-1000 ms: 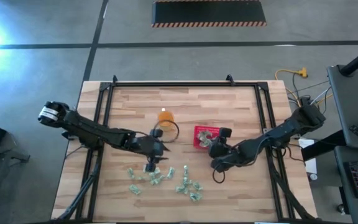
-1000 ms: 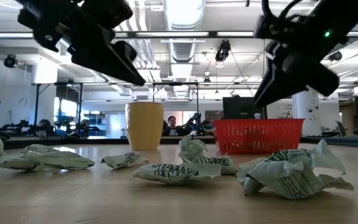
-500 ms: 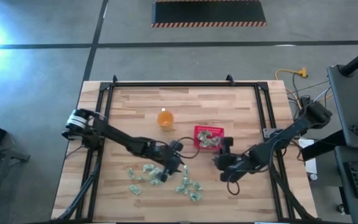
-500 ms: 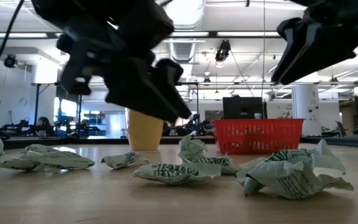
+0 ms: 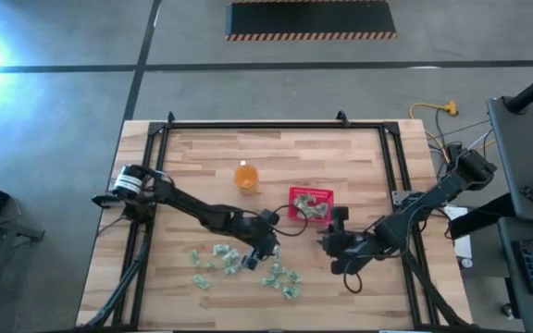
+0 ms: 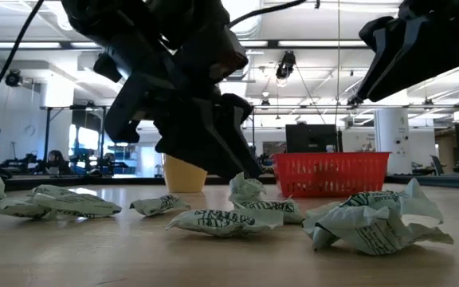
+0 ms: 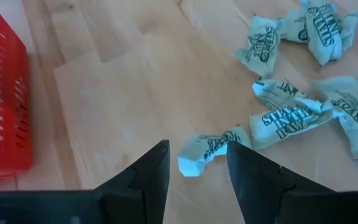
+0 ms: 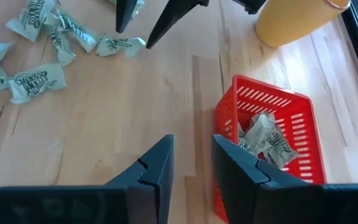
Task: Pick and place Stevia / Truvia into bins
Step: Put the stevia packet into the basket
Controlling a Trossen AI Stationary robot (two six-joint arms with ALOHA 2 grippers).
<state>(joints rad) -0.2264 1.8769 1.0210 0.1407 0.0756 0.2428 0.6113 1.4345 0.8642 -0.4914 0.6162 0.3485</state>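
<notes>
Several crumpled packets (image 8: 267, 140) already lie inside the red basket (image 8: 303, 130), while we see many more scattered on the table (image 5: 340, 166) near it. Beside the basket, the left gripper (image 7: 194, 163) hangs empty, fingers parted above one loose packet (image 7: 209, 149). The right gripper (image 8: 191, 158) hovers just beside the basket, fingers slightly apart, holding nothing.
</notes>
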